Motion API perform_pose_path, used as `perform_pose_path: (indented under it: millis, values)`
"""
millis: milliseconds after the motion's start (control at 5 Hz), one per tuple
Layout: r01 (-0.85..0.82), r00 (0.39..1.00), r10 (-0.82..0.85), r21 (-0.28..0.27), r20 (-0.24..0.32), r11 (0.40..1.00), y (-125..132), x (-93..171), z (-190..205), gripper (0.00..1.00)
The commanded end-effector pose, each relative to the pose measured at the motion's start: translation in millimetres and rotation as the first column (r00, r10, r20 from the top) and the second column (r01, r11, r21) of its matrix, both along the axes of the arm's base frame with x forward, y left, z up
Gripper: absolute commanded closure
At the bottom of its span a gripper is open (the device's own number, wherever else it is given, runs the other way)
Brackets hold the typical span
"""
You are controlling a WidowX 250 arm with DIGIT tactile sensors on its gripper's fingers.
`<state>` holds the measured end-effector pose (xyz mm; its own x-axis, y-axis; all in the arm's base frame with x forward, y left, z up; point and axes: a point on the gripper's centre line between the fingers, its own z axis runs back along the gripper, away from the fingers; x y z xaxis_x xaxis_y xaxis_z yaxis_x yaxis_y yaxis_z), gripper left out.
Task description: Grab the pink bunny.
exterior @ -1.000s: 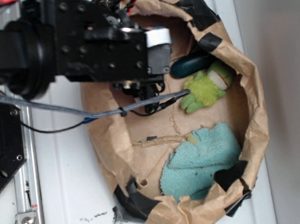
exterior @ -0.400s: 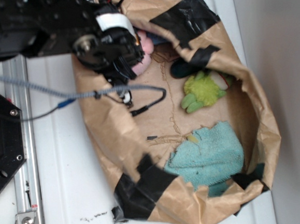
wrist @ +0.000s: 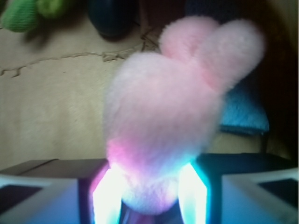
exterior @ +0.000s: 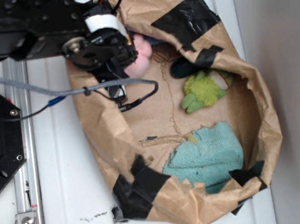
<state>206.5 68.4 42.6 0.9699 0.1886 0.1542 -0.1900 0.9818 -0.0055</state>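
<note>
Gripper (wrist: 150, 196) is closing on the fuzzy, rounded pink bunny (wrist: 163, 116), ears up, above the crinkled brown paper (exterior: 155, 111).

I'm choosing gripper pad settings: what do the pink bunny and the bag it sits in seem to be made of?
The pink bunny looks like soft, fuzzy plush: its outline is hazy and matte. The bag appears to be brown paper, creased and crumpled, patched with glossy black tape.

One pale-pink fuzzy plush bunny (exterior: 141, 55), one yellow-green fuzzy plush toy (exterior: 203, 91), one teal terry cloth (exterior: 208, 156), one crumpled brown paper bag (exterior: 268, 128), one dark rounded object (exterior: 180, 68).
</note>
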Motion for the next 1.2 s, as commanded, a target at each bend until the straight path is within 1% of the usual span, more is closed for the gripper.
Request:
perform_pose_path:
  millis: [0, 200, 400, 600, 800, 1000]
  values:
    - [-0.014, 0.999, 0.013, 0.056, 0.033, 0.998, -0.9, 2.7, 10.7, 1.0]
    - [-0.04, 0.999, 0.038, 0.061, 0.03, 0.997, -7.2, 8.8, 17.1, 1.0]
    - [0.006, 0.997, -0.009, 0.038, 0.083, 0.999, -41.2, 24.5, 60.1, 1.0]
    - [0.051, 0.998, -0.05, -0.025, 0.047, 0.998, -61.5, 54.8, 83.8, 1.0]
    - [0.116, 0.989, -0.113, -0.026, 0.091, 0.993, -58.0, 61.4, 91.3, 1.0]
    - [0.092, 0.992, -0.09, -0.026, 0.088, 0.995, -47.1, 56.7, 88.0, 1.0]
